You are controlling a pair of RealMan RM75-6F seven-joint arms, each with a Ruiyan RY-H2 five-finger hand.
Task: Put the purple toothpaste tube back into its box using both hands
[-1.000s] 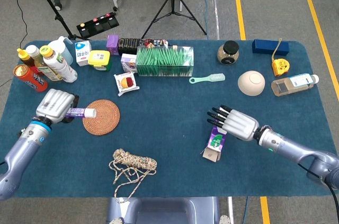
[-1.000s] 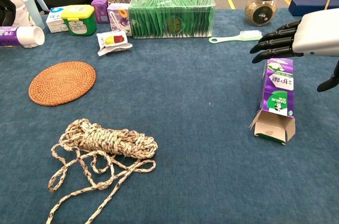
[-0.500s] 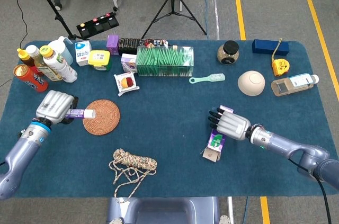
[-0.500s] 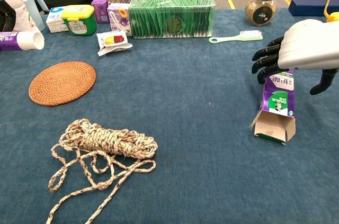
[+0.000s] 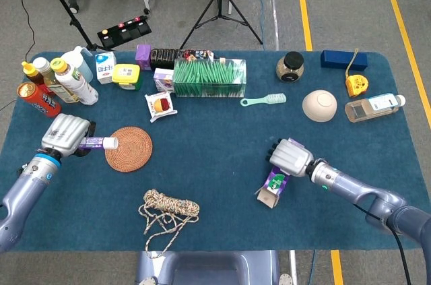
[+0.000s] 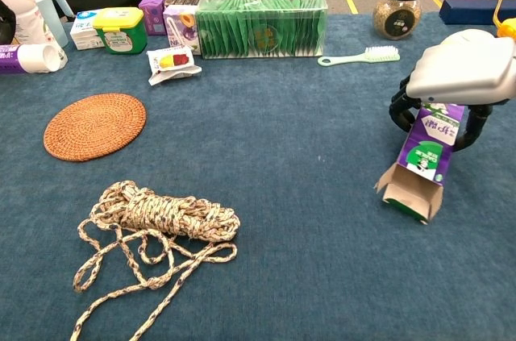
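Right hand [image 5: 289,156]: lower right of the head view; half a second ago its fingers curled above the box, now they are closed around the upper end of the purple toothpaste box [image 6: 424,165], fingers on one side and thumb on the other. The box has tilted and slid a little; its open flapped end [image 6: 407,193] points toward the bottom of the chest view.

Left hand [image 5: 62,135]: left edge of the head view, clamped on the purple toothpaste tube [image 5: 99,141], white cap toward the woven coaster [image 5: 128,149]. It has drifted slightly toward the left edge.

Rope bundle [image 6: 161,216], green packet case [image 5: 209,77]: unchanged.
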